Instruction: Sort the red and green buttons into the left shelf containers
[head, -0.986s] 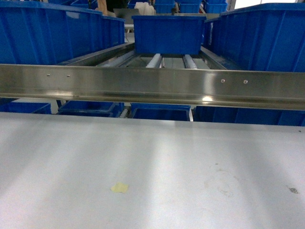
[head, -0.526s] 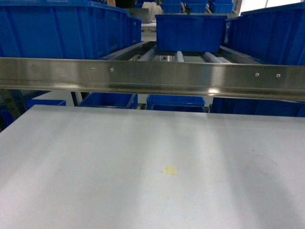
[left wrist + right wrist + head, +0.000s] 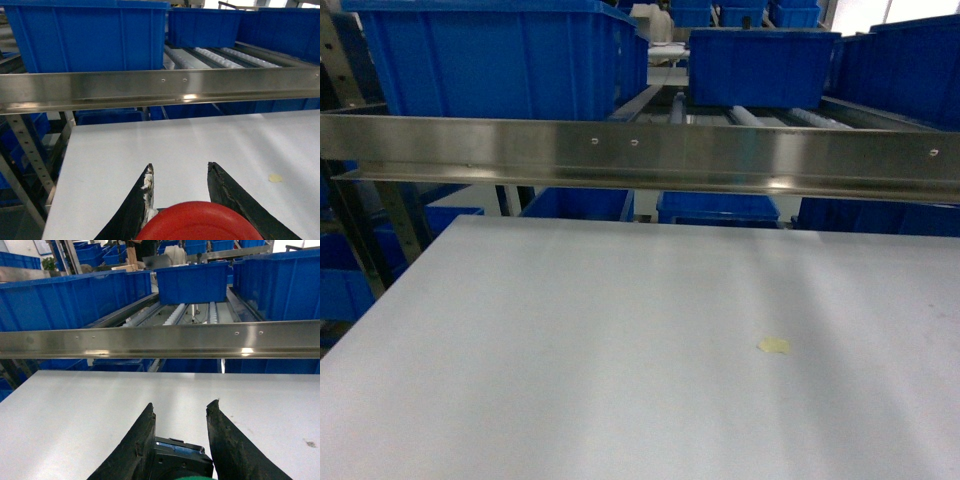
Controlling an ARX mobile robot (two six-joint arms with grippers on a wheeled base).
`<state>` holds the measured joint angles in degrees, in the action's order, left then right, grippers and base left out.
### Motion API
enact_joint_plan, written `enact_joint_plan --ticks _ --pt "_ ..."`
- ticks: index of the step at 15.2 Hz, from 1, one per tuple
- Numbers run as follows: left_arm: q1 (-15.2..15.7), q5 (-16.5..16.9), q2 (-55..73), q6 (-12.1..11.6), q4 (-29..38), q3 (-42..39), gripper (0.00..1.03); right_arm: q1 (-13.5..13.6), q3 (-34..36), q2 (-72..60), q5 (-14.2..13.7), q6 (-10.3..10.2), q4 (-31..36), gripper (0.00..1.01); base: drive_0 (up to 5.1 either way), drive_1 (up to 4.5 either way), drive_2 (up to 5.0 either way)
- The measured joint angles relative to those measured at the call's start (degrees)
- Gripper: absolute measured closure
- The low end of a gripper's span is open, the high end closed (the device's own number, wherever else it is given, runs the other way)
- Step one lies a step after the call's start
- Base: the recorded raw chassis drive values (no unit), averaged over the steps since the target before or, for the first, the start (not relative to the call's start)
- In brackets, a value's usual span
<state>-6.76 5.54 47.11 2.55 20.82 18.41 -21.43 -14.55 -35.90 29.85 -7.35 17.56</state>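
Observation:
My left gripper [image 3: 180, 166] is shut on the red button [image 3: 200, 222]; its wide round cap fills the space between the black fingers, low in the left wrist view. My right gripper [image 3: 182, 404] is shut on the green button [image 3: 177, 457], with the dark block body between the fingers and a sliver of green cap at the frame's bottom edge. Both hang over the white table [image 3: 620, 350]. Neither gripper shows in the head view. A large blue bin [image 3: 490, 60] stands on the left of the shelf, directly beyond the left gripper [image 3: 85, 35].
A steel rail [image 3: 640, 150] runs across the shelf front, between the table and the bins. A smaller blue bin [image 3: 760, 65] sits on rollers in the middle, with more bins right [image 3: 910, 70] and below. The table's left edge and a perforated post [image 3: 350, 210] show. A yellow spot [image 3: 773, 346] marks the table.
The head view has swung left: the yellow spot and the bins slid rightward in frame, and the table's left edge and the shelf post came into sight.

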Motion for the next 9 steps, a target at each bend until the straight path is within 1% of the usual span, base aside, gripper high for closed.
enact_joint_plan --ticks 9 --pt "0.0 0.0 -0.1 0.0 0.0 0.0 0.75 0.0 0.0 0.0 0.0 0.1 0.0 0.73 -4.8 2.62 2.6"
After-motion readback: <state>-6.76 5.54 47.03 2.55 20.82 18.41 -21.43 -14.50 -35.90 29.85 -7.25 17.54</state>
